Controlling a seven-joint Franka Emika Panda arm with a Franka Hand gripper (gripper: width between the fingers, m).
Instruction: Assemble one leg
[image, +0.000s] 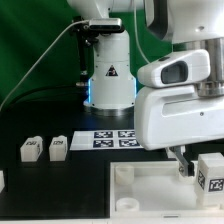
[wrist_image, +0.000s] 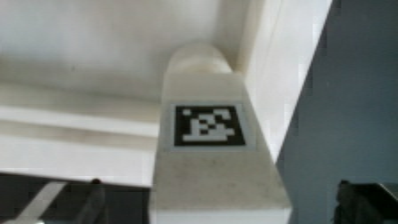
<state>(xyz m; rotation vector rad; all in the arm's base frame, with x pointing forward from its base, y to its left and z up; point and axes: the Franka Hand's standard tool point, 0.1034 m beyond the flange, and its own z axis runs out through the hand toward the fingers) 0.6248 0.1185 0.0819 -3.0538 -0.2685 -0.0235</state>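
A white leg (image: 211, 172) with a black-and-white tag stands upright over the right near part of the large white tabletop (image: 150, 196). My gripper (image: 206, 162) is straddling it from above. In the wrist view the leg (wrist_image: 217, 135) runs from between my fingers down to the tabletop's (wrist_image: 89, 60) corner. A dark finger (wrist_image: 365, 203) shows on one side with a gap to the leg, so the jaws stand open around it. Two more legs (image: 29, 150) (image: 57, 147) lie on the black table at the exterior view's left.
The marker board (image: 112, 136) lies behind the tabletop, in front of the robot base (image: 108, 75). Part of another white piece (image: 2, 180) shows at the exterior view's left edge. A cable hangs at the back left.
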